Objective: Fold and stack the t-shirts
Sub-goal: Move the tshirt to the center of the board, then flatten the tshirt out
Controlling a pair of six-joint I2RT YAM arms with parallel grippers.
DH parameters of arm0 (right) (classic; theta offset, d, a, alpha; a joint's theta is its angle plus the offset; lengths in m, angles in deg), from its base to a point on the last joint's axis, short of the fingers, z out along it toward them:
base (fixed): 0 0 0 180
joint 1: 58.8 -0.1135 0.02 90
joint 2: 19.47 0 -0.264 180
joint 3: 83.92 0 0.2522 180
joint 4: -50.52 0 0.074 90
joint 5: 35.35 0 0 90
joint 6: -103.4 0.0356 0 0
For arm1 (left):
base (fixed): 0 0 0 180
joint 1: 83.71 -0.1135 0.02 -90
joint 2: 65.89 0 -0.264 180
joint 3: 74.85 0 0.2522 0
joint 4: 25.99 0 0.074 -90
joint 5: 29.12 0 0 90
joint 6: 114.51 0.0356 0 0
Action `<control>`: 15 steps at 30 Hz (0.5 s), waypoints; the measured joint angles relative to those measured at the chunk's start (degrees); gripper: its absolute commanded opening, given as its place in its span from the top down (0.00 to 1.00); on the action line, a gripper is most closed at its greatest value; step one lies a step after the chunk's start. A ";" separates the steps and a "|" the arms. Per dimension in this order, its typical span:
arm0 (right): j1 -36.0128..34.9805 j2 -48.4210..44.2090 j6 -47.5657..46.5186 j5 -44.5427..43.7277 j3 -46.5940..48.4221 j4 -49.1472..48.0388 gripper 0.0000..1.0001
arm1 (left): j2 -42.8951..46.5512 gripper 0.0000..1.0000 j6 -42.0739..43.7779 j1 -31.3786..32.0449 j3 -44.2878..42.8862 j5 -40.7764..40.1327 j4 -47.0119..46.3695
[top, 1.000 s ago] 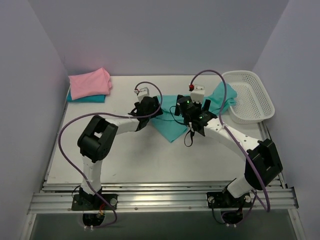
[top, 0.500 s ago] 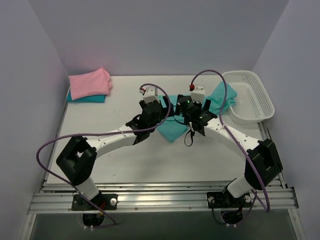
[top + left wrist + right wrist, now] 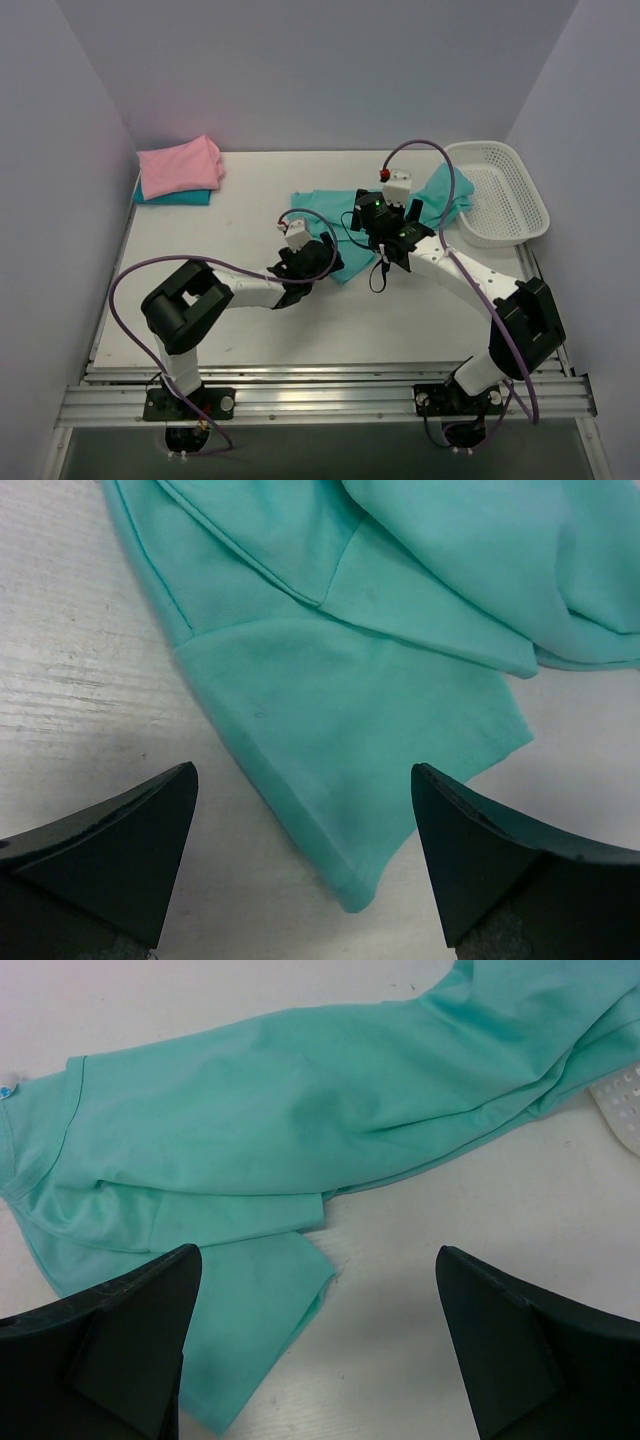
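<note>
A teal-green t-shirt (image 3: 345, 215) lies spread and creased in the middle of the table, one end reaching the basket. My left gripper (image 3: 318, 258) hovers at its near corner, open, with a sleeve tip (image 3: 360, 780) lying loose between the fingers. My right gripper (image 3: 390, 240) hangs open above the shirt's middle. In the right wrist view the shirt (image 3: 280, 1110) lies ahead of the right gripper (image 3: 318, 1255), and a folded flap reaches in between its fingers. At the far left a folded pink t-shirt (image 3: 178, 165) rests on a folded darker teal-blue t-shirt (image 3: 175, 197).
A white mesh basket (image 3: 505, 190) stands at the far right, and its rim (image 3: 625, 1100) shows at the right edge of the right wrist view. Purple cables loop over both arms. Bare table (image 3: 330, 320) lies between the shirt and the arm bases.
My left gripper has drawn back from over the shirt's left part to its near corner and opened wider. The shirt's left side now lies uncovered. The right arm has not moved.
</note>
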 measured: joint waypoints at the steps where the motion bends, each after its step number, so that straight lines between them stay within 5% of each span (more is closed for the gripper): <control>1: 0.00 0.00 0.00 0.00 0.00 0.02 0.00 | 0.00 0.03 -1.22 0.17 0.02 -0.13 -0.22; 15: 0.00 0.00 0.07 -0.39 -0.15 0.02 0.00 | -1.51 0.06 -13.03 5.77 2.97 1.07 -7.91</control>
